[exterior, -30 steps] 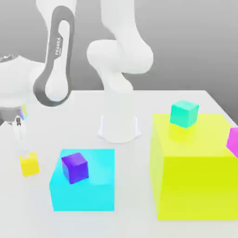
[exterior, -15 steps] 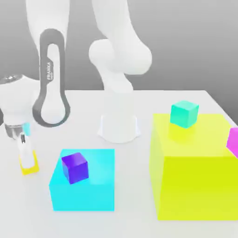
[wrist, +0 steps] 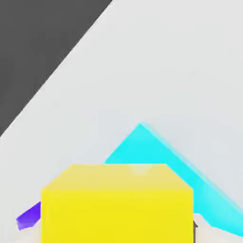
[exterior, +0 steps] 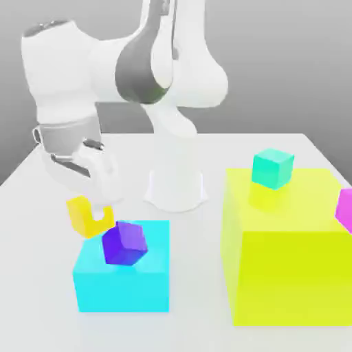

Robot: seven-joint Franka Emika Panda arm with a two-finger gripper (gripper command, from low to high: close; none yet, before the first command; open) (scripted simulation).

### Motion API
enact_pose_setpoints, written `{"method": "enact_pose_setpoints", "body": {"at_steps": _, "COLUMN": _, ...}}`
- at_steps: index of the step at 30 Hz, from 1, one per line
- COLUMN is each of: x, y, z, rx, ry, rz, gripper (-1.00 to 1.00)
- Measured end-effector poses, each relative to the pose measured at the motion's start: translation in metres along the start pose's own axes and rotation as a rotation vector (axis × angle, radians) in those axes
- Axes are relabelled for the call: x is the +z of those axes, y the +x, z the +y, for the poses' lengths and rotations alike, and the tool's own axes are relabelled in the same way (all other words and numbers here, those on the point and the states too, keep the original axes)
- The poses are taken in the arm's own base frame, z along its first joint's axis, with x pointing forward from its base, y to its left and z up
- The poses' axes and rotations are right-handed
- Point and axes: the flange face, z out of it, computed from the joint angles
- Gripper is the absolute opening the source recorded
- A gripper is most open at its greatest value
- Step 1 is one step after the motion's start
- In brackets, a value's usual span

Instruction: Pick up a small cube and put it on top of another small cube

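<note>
Lifted off the table since the earlier frame, the small yellow cube (exterior: 86,216) now rides in the gripper (exterior: 98,208), where before it sat on the white surface with the fingers coming down around it. The arm has swung across toward the cyan block (exterior: 124,283), and the purple cube (exterior: 124,243) on that block, which sat flat earlier, now stands tilted on an edge.

The jaws are clamped on the yellow cube, which hangs between them tilted, one corner low. In the hand view the yellow cube (wrist: 116,204) sits directly ahead of the jaws, with a sliver of the purple cube (wrist: 28,219) peeking out beyond one side and the cyan block (wrist: 180,166) past it.

The risks, as I judge them:
- The yellow cube hangs just beside the purple one and below its top, apparently touching or close to it. Moving further sideways at this height would shove the purple cube off the cyan block.
- The purple cube's tilt leaves no level face; a release onto it would likely let the yellow cube slide off.
- The whole gripper is tilted, so the yellow cube may twist or slip when set down.
</note>
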Motion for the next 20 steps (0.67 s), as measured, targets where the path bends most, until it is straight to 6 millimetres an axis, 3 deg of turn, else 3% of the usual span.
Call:
{"method": "enact_pose_setpoints", "body": {"at_steps": 3, "x": -0.029, "y": -0.080, "z": -0.007, "rx": -0.125, "ry": -0.016, "rz": -0.013, "gripper": -1.00}}
{"method": "enact_pose_setpoints", "body": {"at_steps": 5, "x": -0.048, "y": -0.134, "z": -0.002, "rx": -0.209, "ry": -0.032, "rz": -0.013, "gripper": -1.00}}
{"method": "enact_pose_setpoints", "body": {"at_steps": 10, "x": -0.088, "y": -0.261, "z": 0.050, "rx": -0.416, "ry": -0.078, "rz": 0.028, "gripper": -1.00}}
{"method": "enact_pose_setpoints", "body": {"at_steps": 11, "x": -0.091, "y": -0.279, "z": 0.064, "rx": -0.444, "ry": -0.092, "rz": 0.049, "gripper": -1.00}}
{"method": "enact_pose_setpoints", "body": {"at_steps": 12, "x": -0.084, "y": -0.284, "z": 0.073, "rx": -0.450, "ry": -0.108, "rz": 0.074, "gripper": -1.00}}
{"method": "enact_pose_setpoints", "body": {"at_steps": 16, "x": -0.032, "y": -0.283, "z": 0.085, "rx": -0.455, "ry": -0.123, "rz": 0.098, "gripper": -1.00}}
{"method": "enact_pose_setpoints", "body": {"at_steps": 17, "x": -0.025, "y": -0.282, "z": 0.086, "rx": -0.455, "ry": -0.123, "rz": 0.099, "gripper": 1.00}}
{"method": "enact_pose_setpoints", "body": {"at_steps": 20, "x": -0.025, "y": -0.282, "z": 0.086, "rx": -0.455, "ry": -0.123, "rz": 0.099, "gripper": 1.00}}
